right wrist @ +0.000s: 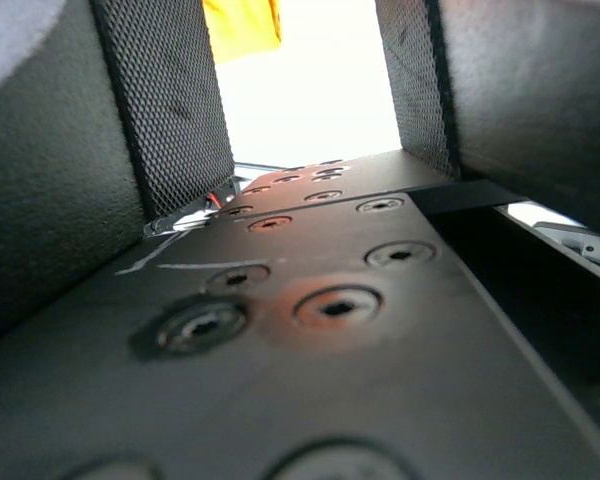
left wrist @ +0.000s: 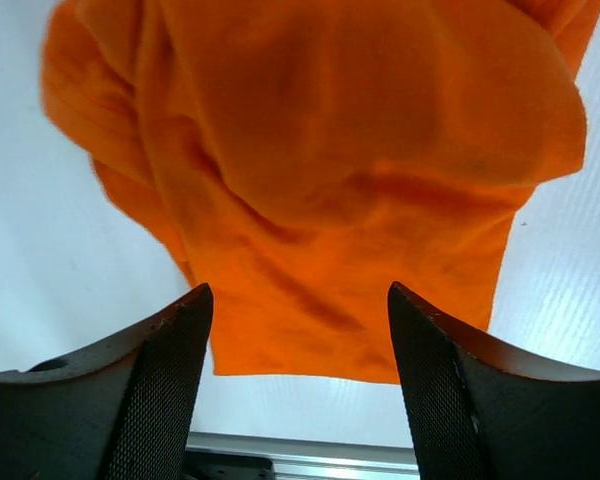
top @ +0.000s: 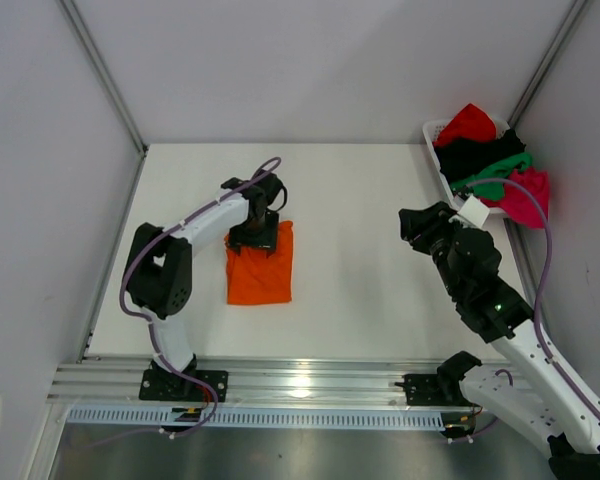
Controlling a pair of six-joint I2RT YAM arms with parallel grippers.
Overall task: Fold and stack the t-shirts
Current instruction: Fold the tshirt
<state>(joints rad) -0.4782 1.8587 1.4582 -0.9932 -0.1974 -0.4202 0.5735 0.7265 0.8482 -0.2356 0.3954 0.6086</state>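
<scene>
The bright orange cloth t-shirt [top: 260,270] lies folded at nine o'clock on the white table [top: 360,200], the left gripper [top: 253,240] over its far edge, jaws wide and empty, probably tidying the fold, while the right gripper [top: 417,222], likewise parted and empty, waits by the white slatted plastic basket [top: 432,133] at two o'clock.

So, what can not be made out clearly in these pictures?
- Top view: the left gripper covers the far edge of the orange t-shirt.
- Top view: the heaped t-shirts in the white basket hide each other; their count is unsure.
- Right wrist view: the right gripper itself blocks nearly everything beyond it.
</scene>
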